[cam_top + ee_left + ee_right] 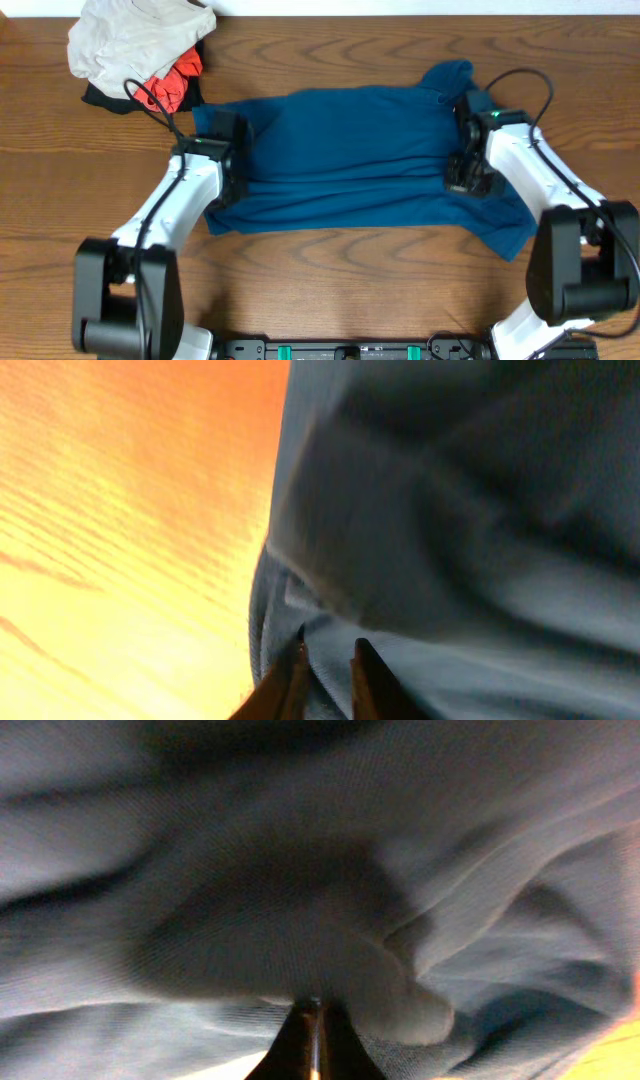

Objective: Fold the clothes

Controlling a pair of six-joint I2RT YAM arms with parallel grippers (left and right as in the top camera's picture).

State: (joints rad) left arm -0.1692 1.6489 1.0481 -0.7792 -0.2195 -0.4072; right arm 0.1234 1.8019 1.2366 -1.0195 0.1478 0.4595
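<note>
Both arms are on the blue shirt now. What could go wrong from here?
1. The right end effector looks shut on the shirt; pulling away could drag the layers apart.
2. Cloth sits in the narrow gap of the left end effector, so it may catch there too.
3. The shirt's near right corner sticks out wrinkled, so the next fold may come out uneven.

Large teal-blue shirt, spread wide, doubled over itself, softly creased
</note>
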